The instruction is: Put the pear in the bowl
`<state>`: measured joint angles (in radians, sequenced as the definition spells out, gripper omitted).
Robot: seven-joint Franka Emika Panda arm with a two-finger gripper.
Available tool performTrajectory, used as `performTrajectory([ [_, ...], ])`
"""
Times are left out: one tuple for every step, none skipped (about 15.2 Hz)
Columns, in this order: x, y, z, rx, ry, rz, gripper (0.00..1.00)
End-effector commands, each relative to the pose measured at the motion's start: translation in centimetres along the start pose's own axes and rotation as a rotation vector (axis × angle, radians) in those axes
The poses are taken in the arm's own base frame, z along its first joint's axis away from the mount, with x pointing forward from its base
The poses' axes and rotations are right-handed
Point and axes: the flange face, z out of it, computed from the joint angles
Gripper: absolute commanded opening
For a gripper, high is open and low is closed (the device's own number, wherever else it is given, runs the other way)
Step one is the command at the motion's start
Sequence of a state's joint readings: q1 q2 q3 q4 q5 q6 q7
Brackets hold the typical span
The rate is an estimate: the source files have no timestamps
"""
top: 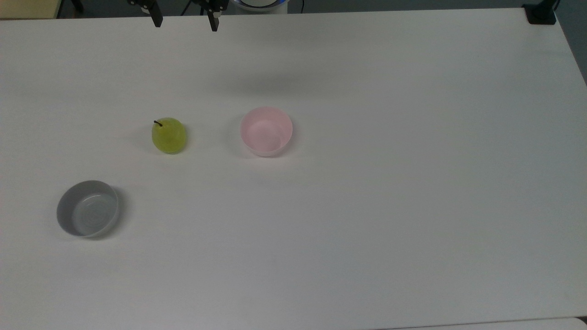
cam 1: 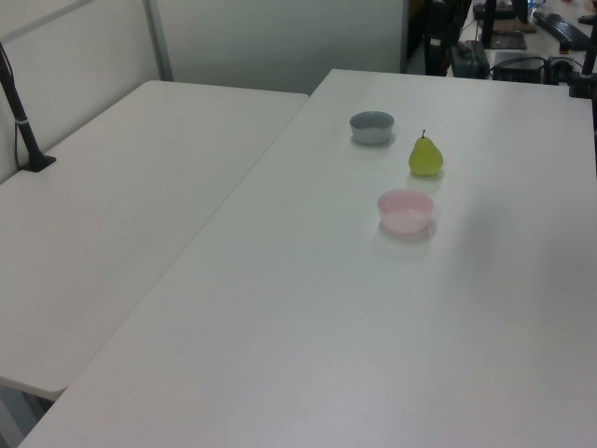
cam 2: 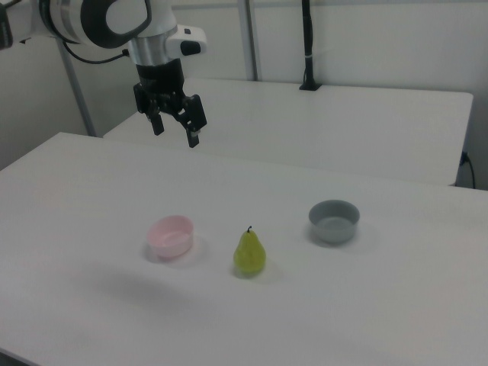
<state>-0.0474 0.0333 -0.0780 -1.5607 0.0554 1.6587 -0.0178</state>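
The yellow-green pear [top: 168, 135] [cam 1: 425, 157] [cam 2: 249, 254] stands upright on the white table, dark stem up. The pale pink bowl [top: 266, 131] [cam 1: 406, 210] [cam 2: 171, 236] sits empty a short way to the top view's right of it. My gripper [cam 2: 176, 130] [top: 185, 24] hangs high above the table's far edge in the top view, well away from both. Its two black fingers are spread wide, open, with nothing between them.
A grey bowl [top: 87, 208] [cam 1: 372, 126] [cam 2: 333, 221] sits empty toward the top view's lower left. A second white table [cam 1: 112, 205] adjoins in the left view. A black post [cam 2: 306, 46] stands on a far table, and a black clamp [top: 540, 13] grips the table corner.
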Motion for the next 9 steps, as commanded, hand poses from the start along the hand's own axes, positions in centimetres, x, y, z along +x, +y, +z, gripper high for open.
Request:
performTrajectory([
  [-0.3,0.5,-0.3,-0.014,-0.016,-0.048,1.0],
  [-0.3,0.8,-0.3,-0.014,-0.018,-0.098,1.0],
  [-0.3,1.0,-0.3,-0.013,-0.019,-0.132,1.0],
  [-0.3,1.3,-0.3,-0.013,-0.019,-0.153,1.0],
  [-0.3,1.9,-0.4,-0.014,-0.016,-0.169,1.0],
  [-0.3,2.7,-0.4,-0.015,-0.017,-0.184,1.0],
  [-0.2,3.1,-0.2,-0.014,-0.02,-0.215,1.0],
  [-0.2,3.7,-0.1,-0.016,-0.022,-0.245,1.0],
  [-0.1,4.3,0.2,-0.016,-0.025,-0.27,1.0],
])
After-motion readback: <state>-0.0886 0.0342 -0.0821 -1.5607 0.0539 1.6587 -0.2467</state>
